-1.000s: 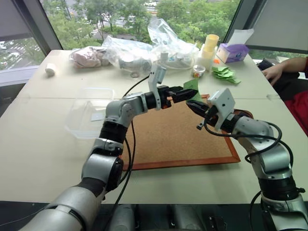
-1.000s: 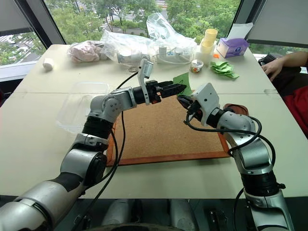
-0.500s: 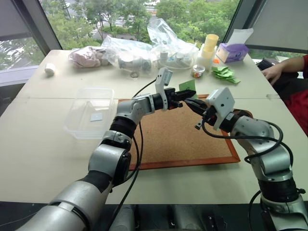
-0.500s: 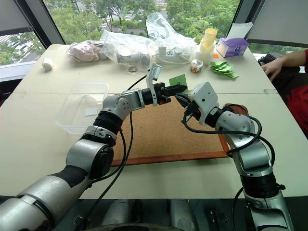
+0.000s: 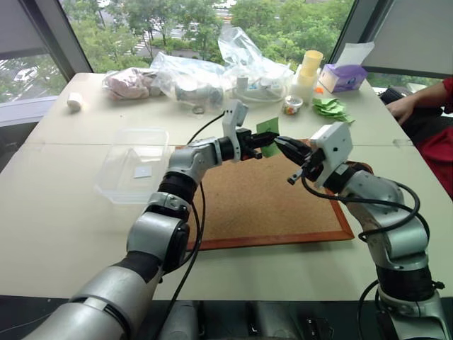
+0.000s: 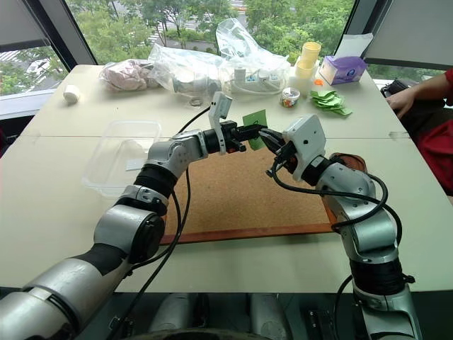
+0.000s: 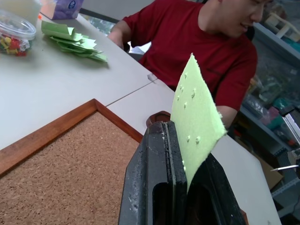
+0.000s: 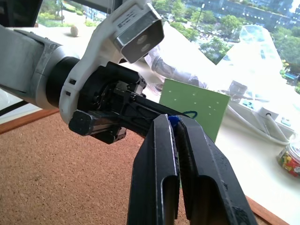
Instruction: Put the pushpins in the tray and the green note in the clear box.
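The green note [image 5: 267, 127] stands upright above the cork board, its middle pinched in my shut left gripper [image 5: 262, 142]. The left wrist view shows the note [image 7: 194, 117] clamped between the fingers, dotted with small pin holes. My right gripper [image 8: 172, 123] is shut on a blue pushpin [image 8: 172, 120], its tips right in front of the note [image 8: 194, 105]; whether the pin touches the paper I cannot tell. The tray [image 6: 352, 160] sits behind my right forearm, partly hidden. The clear box [image 5: 134, 164] lies at the left with a small white slip inside.
A wood-framed cork board [image 5: 262, 205] lies under both grippers. A heap of green papers [image 5: 330, 108], a small tub of pins [image 5: 291, 105], yellow cups, a purple box and plastic bags [image 5: 212, 74] line the far edge. A person in red [image 7: 197, 42] sits at the right.
My left gripper, open around the note a second ago, has shut on its middle. The right gripper stays shut close by the note.
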`<state>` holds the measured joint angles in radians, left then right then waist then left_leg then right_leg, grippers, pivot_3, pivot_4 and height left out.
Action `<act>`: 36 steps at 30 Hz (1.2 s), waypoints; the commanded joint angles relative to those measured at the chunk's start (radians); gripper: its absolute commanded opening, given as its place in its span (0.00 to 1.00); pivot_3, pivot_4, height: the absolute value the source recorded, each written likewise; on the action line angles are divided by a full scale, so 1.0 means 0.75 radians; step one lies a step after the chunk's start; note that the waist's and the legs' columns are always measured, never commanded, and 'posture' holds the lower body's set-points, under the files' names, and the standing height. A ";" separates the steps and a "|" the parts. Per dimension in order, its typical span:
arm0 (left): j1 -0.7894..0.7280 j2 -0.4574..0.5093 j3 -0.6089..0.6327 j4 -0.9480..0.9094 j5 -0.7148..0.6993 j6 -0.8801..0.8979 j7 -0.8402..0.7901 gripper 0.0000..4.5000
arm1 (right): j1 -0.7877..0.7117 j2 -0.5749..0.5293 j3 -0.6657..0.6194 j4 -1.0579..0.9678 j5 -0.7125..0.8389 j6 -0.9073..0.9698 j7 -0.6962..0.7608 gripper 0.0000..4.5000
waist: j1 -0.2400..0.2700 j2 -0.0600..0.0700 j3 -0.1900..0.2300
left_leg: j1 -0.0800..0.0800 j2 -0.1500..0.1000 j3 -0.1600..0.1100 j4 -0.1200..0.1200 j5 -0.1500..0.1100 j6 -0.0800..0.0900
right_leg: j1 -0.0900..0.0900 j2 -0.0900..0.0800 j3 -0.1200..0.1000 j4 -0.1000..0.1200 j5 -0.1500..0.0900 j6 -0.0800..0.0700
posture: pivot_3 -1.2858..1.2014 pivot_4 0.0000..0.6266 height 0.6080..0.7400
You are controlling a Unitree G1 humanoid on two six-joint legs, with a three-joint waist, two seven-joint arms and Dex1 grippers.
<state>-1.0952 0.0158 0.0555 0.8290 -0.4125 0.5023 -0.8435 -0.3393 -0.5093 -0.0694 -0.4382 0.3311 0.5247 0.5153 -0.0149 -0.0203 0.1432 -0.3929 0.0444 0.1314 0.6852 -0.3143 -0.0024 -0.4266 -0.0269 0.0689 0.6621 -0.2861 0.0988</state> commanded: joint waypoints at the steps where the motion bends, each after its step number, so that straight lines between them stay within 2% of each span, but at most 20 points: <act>1: 0.023 0.038 -0.021 -0.184 0.015 0.035 0.001 0.01 | -0.013 0.012 -0.119 -0.050 0.129 0.117 -0.028 0.00 | -0.001 0.000 0.000 | 0.000 0.000 0.000 0.000 0.000 0.000 | 0.000 0.000 0.000 0.000 0.000 0.000 | 0.52 0.24 0.99; 4: 0.091 0.133 -0.131 -0.414 0.127 0.075 0.051 0.01 | -0.004 -0.047 -0.187 -0.042 0.240 0.275 0.008 0.00 | -0.004 0.000 0.000 | 0.000 0.003 0.000 0.000 0.000 0.000 | 0.000 0.000 0.000 0.000 0.000 0.000 | 0.52 0.24 0.99; 8: 0.169 0.310 -0.167 -0.794 0.176 0.285 0.144 0.01 | 0.026 -0.146 -0.246 -0.056 0.437 0.457 0.126 0.00 | -0.006 0.000 0.000 | 0.000 0.005 0.000 -0.001 0.000 0.000 | 0.000 0.000 0.000 0.001 0.000 0.000 | 0.52 0.24 0.99; 11: 0.219 0.468 -0.144 -1.041 0.215 0.451 0.233 0.01 | 0.039 -0.219 -0.252 -0.072 0.552 0.528 0.223 0.00 | -0.007 0.000 0.000 | 0.000 0.005 0.000 -0.001 0.000 0.000 | -0.001 0.000 0.001 0.001 0.000 0.000 | 0.52 0.24 0.99; 15: 0.259 0.624 -0.079 -1.229 0.315 0.645 0.431 0.01 | 0.012 -0.259 -0.194 -0.101 0.652 0.566 0.308 0.00 | -0.002 0.000 0.000 | 0.001 0.005 0.000 -0.001 -0.001 0.001 | 0.000 0.000 0.000 0.001 0.000 0.000 | 0.52 0.24 0.99; 17: 0.271 0.657 -0.034 -1.303 0.314 0.763 0.493 0.01 | -0.008 -0.257 -0.152 -0.106 0.668 0.562 0.339 0.00 | -0.002 0.000 0.000 | 0.001 0.005 0.000 -0.001 -0.001 0.002 | 0.000 0.000 0.000 0.001 0.000 0.000 | 0.52 0.24 0.99; 21: 0.311 0.644 0.017 -1.488 0.151 0.953 0.429 0.01 | -0.054 -0.221 -0.101 -0.016 0.603 0.502 0.313 0.00 | 0.005 -0.001 0.001 | 0.000 0.004 0.000 0.000 -0.001 0.002 | 0.000 -0.001 0.000 0.001 0.000 0.000 | 0.52 0.24 0.99; 26: 0.396 0.630 0.039 -1.708 -0.098 1.124 0.297 0.01 | -0.056 -0.238 -0.143 0.176 0.374 0.310 0.182 0.00 | 0.004 -0.002 0.001 | 0.000 0.003 0.000 0.000 -0.001 0.001 | 0.000 -0.003 0.000 0.001 0.000 0.000 | 0.52 0.24 0.99; 33: 0.434 0.836 -0.054 -1.775 -0.253 1.046 0.087 0.01 | -0.014 -0.306 -0.315 0.381 0.138 0.327 -0.129 0.00 | -0.008 -0.002 0.002 | 0.002 0.005 0.000 -0.001 0.001 -0.002 | -0.001 -0.001 0.000 0.002 0.000 0.000 | 0.52 0.24 0.99; 36: 0.444 0.877 -0.091 -1.783 -0.312 0.988 0.003 0.01 | -0.008 -0.294 -0.321 0.439 0.095 0.357 -0.182 0.00 | -0.007 -0.002 0.002 | 0.002 0.005 0.001 -0.001 0.001 -0.002 | -0.001 -0.001 0.001 0.002 0.000 0.000 | 0.52 0.24 0.99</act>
<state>-0.7535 0.6614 -0.0062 -0.4779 -0.6215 1.2810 -0.8094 -0.3408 -0.7260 -0.2919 -0.1056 0.4145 0.7900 0.3969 -0.0199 -0.0221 0.1446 -0.3918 0.0480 0.1321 0.6844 -0.3134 -0.0042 -0.4271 -0.0279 0.0693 0.6633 -0.2862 0.0987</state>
